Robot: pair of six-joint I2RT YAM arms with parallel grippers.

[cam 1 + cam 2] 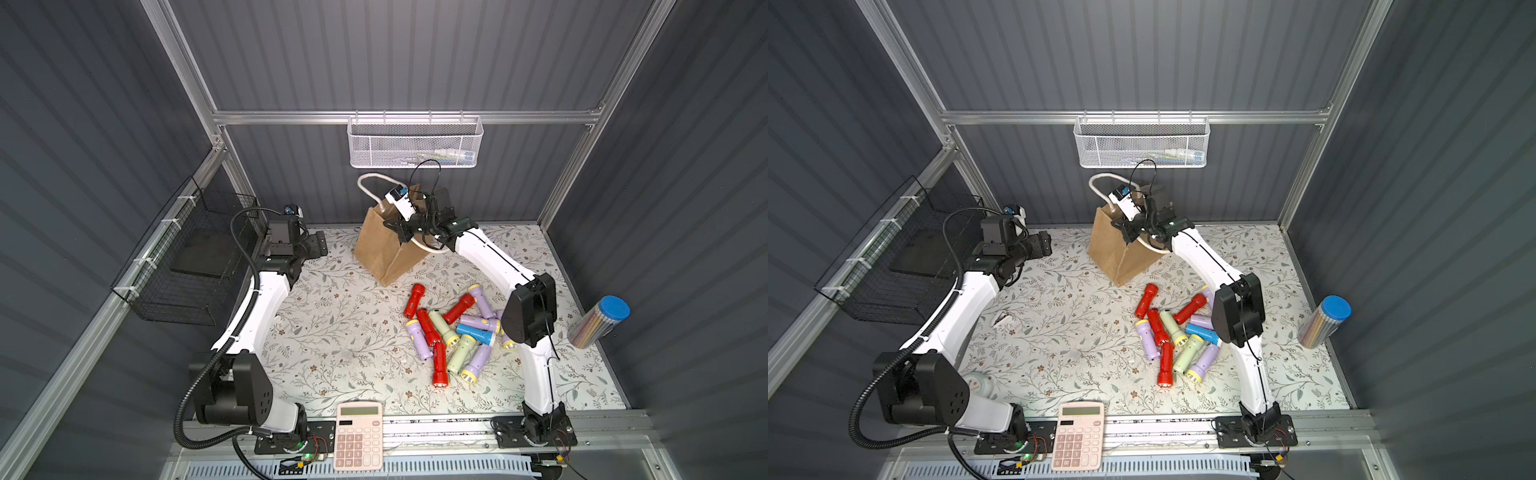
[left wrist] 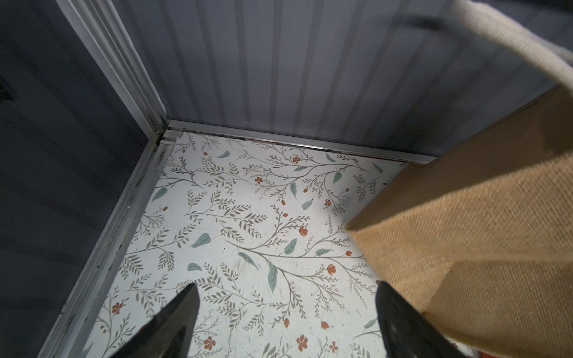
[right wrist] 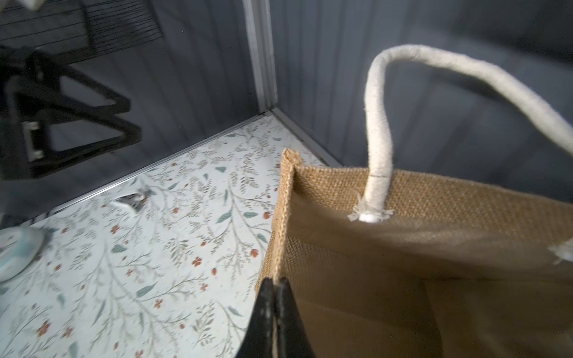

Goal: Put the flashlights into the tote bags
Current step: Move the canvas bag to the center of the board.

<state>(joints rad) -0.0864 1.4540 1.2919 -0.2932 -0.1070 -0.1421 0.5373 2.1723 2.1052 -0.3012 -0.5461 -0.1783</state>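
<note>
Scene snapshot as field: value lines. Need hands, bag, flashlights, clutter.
right hand: shut, pinching the top edge of the tote bag at a corner seam
left hand: open, empty, low over the table near the bag's side
tote bag: upright at the back of the table, mouth open
flashlights: loose pile on the table in front of the bag, none held
clutter: calculator at the front edge; pencil tube against the right wall
</note>
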